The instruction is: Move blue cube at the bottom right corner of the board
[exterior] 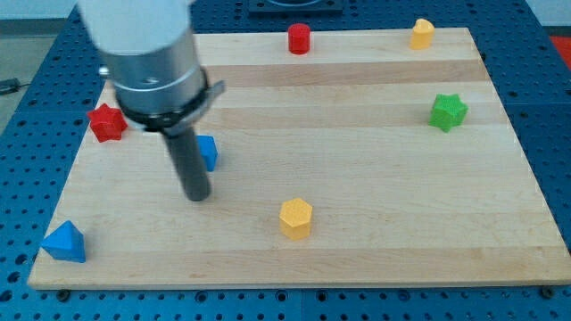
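The blue cube (209, 152) sits on the wooden board (375, 205) at the view's left of centre, partly hidden behind my rod. My tip (196, 197) rests on the board just below and slightly left of the cube, close to it or touching it; I cannot tell which. The board's bottom right corner (558, 278) is far from the cube.
A red star block (107, 122) lies at the left edge. A blue triangular block (65, 242) sits at the bottom left corner. A yellow hexagonal block (296, 218) lies bottom centre. A red cylinder (298, 38), a yellow block (422, 33) and a green star (448, 111) lie at the top and right.
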Motion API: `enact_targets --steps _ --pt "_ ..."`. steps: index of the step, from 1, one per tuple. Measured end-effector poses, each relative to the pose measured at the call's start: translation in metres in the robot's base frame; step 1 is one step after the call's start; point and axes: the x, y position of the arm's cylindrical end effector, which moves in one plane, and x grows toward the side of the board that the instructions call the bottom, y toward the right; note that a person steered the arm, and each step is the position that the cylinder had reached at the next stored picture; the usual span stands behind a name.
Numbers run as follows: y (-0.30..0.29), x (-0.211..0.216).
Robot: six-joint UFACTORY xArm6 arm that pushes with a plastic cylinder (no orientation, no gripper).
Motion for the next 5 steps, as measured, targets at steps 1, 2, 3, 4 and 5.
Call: enact_targets --steps 1,2,3,4,5 --pt "-0.038 -0.025" --pt "-0.04 -0.061" --pt "-0.018 -0.08" --pt "-0.002 -0.06" --pt "-0.002 -0.051"
